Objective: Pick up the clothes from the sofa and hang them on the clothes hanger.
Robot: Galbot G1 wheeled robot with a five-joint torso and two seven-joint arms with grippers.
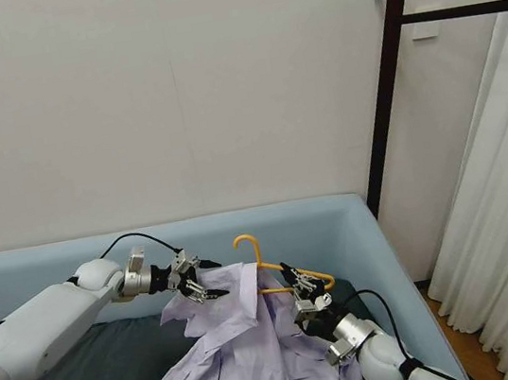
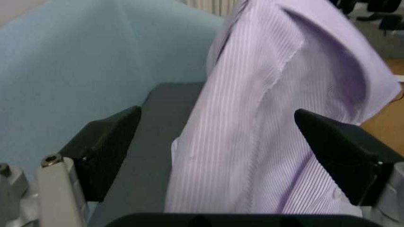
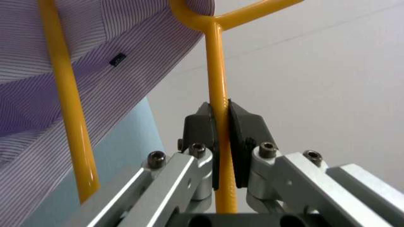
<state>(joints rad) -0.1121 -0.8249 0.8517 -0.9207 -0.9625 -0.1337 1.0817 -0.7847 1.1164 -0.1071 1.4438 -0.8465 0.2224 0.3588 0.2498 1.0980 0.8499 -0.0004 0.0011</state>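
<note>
The right end effector (image 1: 297,289) is clamping the yellow hanger (image 3: 218,85) at the right end of the sofa (image 1: 316,224), the lilac shirt (image 1: 248,344) partly draped on it. The left end effector (image 1: 203,284) is hovering open around the shirt's shoulder. Hanging it on the rack (image 1: 383,104) is not yet done.

Note the shirt (image 1: 239,345): lilac, finely striped, its upper part draped over the hanger (image 1: 243,240), the rest crumpled on the sofa's (image 1: 54,263) dark seat. The hanger is yellow, hook up, with one bar clamped in the right gripper (image 3: 222,124). The dark wooden rack (image 1: 385,103) stands upright beside the sofa's right end.
</note>
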